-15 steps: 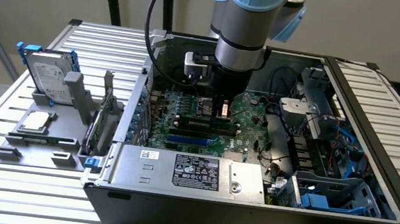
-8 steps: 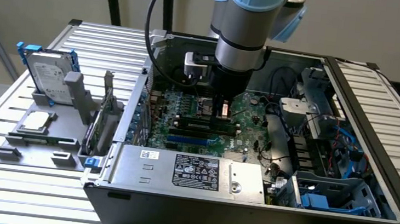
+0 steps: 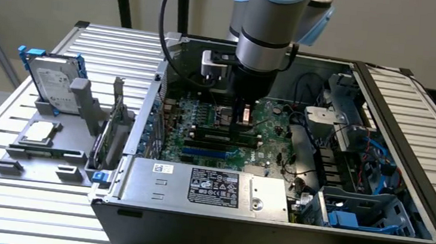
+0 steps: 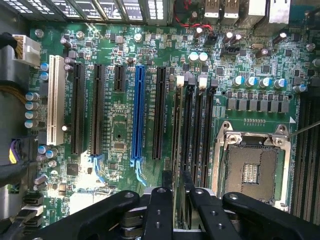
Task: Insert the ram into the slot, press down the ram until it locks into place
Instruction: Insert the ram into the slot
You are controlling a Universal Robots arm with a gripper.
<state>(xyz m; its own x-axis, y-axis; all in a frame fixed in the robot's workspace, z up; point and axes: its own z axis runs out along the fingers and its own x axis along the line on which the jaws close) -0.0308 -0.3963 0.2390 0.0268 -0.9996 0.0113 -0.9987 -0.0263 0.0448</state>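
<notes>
I read the ram (image 4: 176, 150) as standing on edge in the memory slot (image 4: 189, 135) farthest from the CPU socket (image 4: 250, 170), with the fingers (image 4: 159, 210) closed narrowly on its near end; whether it has latched I cannot tell, so pressing looks unfinished. The gripper (image 3: 242, 115) hangs over the motherboard (image 3: 201, 126) inside the open computer case (image 3: 405, 176), on a ribbed metal table (image 3: 2, 197) by a pale wall.

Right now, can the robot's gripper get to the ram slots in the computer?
Probably yes. The gripper hangs inside the open computer case, right above the ram slots, with a ram stick lying along them. Nothing stands between the gripper and the slots.
</notes>
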